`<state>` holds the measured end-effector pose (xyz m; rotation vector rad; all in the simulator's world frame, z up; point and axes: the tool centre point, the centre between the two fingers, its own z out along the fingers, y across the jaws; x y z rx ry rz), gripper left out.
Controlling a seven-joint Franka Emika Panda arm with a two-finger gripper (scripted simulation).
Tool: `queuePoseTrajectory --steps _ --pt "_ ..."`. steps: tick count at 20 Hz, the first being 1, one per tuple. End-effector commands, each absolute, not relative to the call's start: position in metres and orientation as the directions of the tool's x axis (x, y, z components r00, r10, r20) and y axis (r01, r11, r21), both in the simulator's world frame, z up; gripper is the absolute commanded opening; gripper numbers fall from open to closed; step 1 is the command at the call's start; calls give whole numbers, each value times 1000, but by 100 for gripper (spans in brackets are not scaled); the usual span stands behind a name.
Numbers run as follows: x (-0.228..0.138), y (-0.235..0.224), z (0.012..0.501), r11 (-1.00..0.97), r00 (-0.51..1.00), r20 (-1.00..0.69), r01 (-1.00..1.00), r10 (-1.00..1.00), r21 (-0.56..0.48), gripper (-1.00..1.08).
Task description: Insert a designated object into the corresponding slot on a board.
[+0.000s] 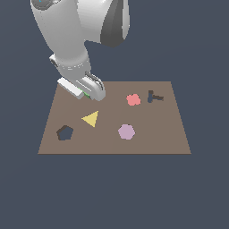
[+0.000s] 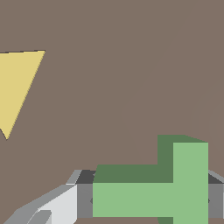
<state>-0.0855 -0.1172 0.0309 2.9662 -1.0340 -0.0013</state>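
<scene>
One flat, matte green T-block [image 2: 153,192] sits clamped between the gripper [image 1: 91,92] jaws, low over the smooth brown board [image 1: 147,143] at its upper left. The arm descends steeply from the frame's top. The dark T-slot [image 1: 154,96] lies upper right, beyond the yellow triangle [image 1: 91,119].

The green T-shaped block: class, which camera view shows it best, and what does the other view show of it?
The wrist view shows the green T-shaped block best: large and near, its T outline plain between the gripper's fingers. In the exterior view only a green sliver shows under the gripper, over the board, so its shape cannot be read.
</scene>
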Motion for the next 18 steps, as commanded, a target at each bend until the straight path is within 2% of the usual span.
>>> queuePoseTrajectory --steps 1,13,18 --pt "-85 -117 30 -783 783 0 -622 -622 0 -100" --pt "-85 -115 31 -785 785 0 -619 -619 -1 -100" --pt "-79 -94 32 -805 805 1 -594 -594 -1 -100"
